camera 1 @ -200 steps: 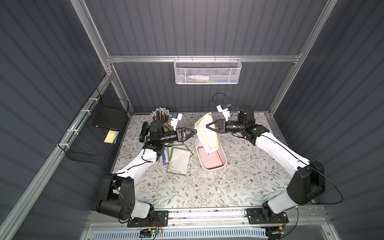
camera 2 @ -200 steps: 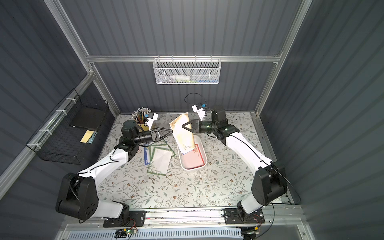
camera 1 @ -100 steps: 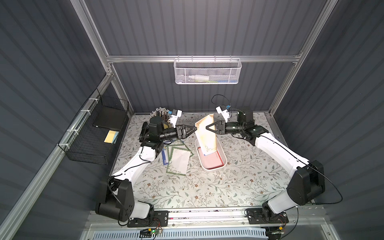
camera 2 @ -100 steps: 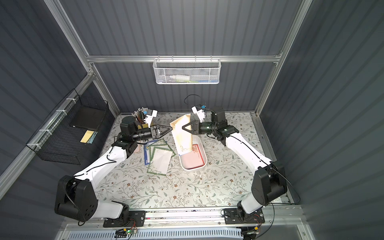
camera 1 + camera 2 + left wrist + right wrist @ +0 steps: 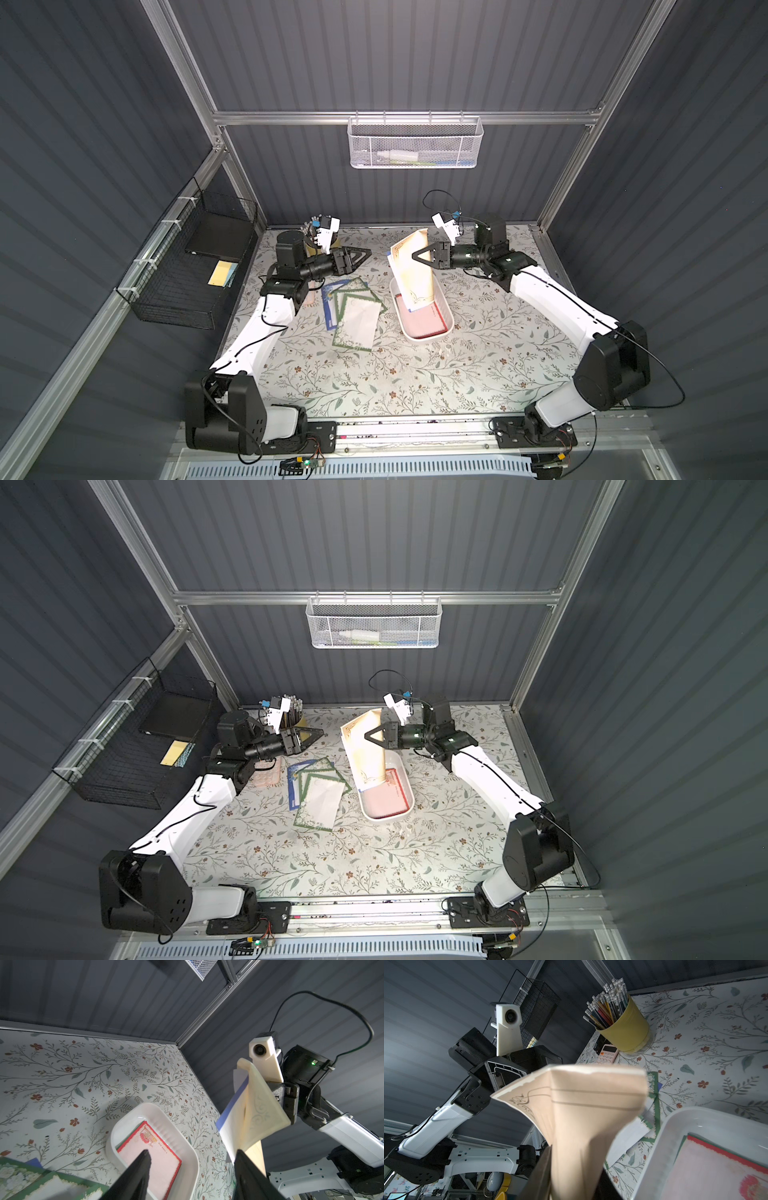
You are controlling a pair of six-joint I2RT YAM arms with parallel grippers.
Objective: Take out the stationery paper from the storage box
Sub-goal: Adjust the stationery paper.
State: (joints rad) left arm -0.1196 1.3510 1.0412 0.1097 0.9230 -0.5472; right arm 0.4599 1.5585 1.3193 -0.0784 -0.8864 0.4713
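**Right arm lifting paper clear of the box.** The right gripper [image 5: 413, 258] is pinching a bowed bundle of tan-cream sheets [image 5: 415, 282] and holding it up over the far end of the storage box [image 5: 428, 337], near the middle of the floral table [image 5: 374, 382]. A blue-edged sheet [image 5: 231, 1124] is hanging with the bundle, though how many sheets are sitting in the pinch is too hard to count from these angles.

To the left, the left gripper [image 5: 365, 253] is hovering with its jaws spread and nothing between them, pointing at the raised paper but not touching it.

The rest of the stationery paper is lying lower down. Green-bordered sheets [image 5: 357, 322] and a blue-bordered sheet [image 5: 328, 305] are fanning out on the table just left of the box, and a red-bordered sheet [image 5: 426, 322] is resting flat inside it.

The danger is likely sitting in that limp, curling bundle. Held along one edge only, the sheets are sagging toward the box, and a loose one could be slipping free and dropping back in. Should the left gripper be coming in for a handover, closing on the bending edge could be creasing the paper or catching only part of the stack.
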